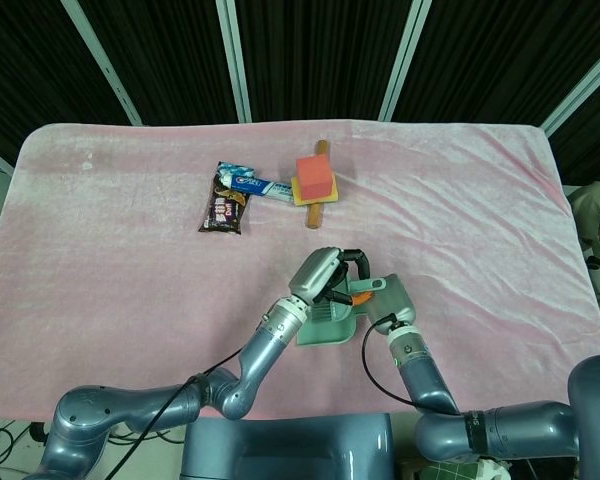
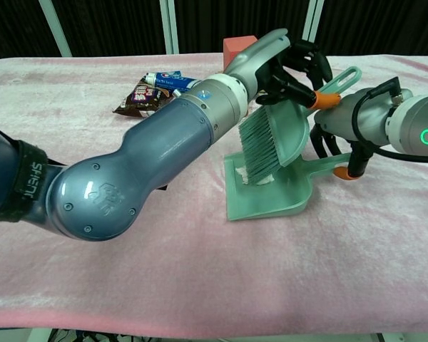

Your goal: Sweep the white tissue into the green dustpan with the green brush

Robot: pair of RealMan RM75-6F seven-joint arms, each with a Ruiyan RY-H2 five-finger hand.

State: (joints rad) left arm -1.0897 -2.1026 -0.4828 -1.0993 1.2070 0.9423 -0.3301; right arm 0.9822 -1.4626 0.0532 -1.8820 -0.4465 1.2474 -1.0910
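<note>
Green brush (image 2: 272, 139) in left hand (image 2: 289, 63), over dustpan (image 2: 271, 201)

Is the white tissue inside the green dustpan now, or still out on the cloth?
Inside: white tissue shows on the green dustpan floor under the green brush.

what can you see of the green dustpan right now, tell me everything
The green dustpan looks like pale green moulded plastic, a flat scoop with low walls and a green handle. It lies flat on the pink cloth, mouth toward the robot's left. The right hand grips its handle. The green brush, held by the left hand, stands with its bristles inside the pan, and a bit of white tissue shows under them.
</note>
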